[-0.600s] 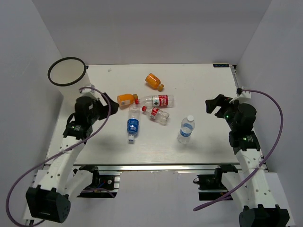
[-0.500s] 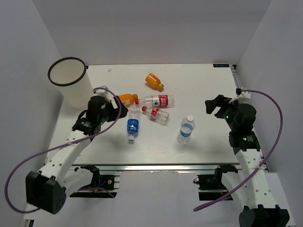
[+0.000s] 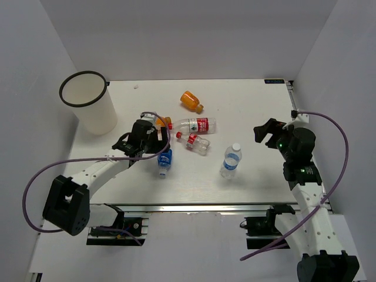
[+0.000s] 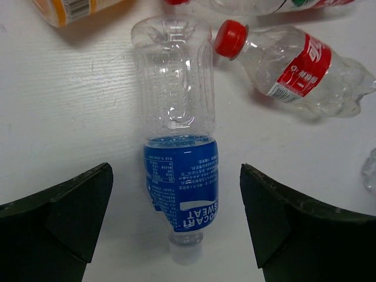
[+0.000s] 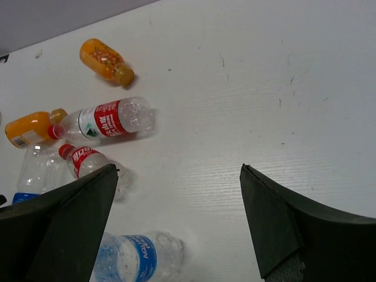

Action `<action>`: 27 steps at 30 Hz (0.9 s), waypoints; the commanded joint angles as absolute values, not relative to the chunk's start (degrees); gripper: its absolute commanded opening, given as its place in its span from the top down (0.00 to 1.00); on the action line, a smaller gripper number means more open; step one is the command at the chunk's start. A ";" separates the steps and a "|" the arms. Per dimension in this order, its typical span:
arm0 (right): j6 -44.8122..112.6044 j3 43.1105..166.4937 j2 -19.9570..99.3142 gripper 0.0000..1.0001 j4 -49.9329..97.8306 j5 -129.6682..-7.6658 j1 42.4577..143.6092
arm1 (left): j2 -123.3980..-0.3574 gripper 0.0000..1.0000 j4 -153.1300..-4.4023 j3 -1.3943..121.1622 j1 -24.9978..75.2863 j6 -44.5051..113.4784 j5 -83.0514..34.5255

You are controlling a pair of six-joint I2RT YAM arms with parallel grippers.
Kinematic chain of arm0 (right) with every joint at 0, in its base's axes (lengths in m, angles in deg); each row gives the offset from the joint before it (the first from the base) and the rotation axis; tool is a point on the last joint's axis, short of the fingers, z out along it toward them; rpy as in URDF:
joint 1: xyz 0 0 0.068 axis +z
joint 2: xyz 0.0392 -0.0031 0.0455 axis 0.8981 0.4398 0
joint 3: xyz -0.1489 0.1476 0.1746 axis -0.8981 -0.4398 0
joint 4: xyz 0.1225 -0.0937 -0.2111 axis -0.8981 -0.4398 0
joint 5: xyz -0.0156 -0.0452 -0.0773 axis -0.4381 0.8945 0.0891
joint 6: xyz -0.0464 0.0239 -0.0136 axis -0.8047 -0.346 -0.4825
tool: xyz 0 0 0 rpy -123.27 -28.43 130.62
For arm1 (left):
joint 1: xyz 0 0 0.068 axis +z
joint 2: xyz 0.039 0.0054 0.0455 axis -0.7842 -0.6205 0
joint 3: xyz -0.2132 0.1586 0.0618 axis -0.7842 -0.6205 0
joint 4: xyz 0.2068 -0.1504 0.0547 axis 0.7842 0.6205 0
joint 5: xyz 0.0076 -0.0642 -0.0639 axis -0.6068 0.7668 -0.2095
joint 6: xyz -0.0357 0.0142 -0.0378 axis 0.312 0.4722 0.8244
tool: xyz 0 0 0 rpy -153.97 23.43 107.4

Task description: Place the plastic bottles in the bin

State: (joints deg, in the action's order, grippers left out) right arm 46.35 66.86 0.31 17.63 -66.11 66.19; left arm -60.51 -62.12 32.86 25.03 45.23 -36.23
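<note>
- Six bottles are on the white table (image 3: 252,106), all outside the bin (image 3: 97,120), which stands at the far left corner.
- Left gripper (image 4: 175,176) hangs spread wide over the blue-labelled bottle (image 4: 179,147), a finger on each side with a gap, gripping nothing.
- Just beyond it lie a short red-labelled bottle (image 4: 294,70), a long red-labelled bottle (image 3: 197,124) and an orange bottle (image 4: 70,9).
- Second orange bottle (image 3: 191,100) lies farther back; second blue-labelled bottle (image 3: 231,160) stands apart, mid-table.
- Right gripper (image 5: 177,170) is spread wide too, empty, above the right side.
</note>
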 commanded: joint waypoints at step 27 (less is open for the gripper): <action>45.27 65.03 0.96 0.11 19.45 -63.49 66.10 | -68.76 0.70 -67.61 33.95 24.31 40.14 -33.76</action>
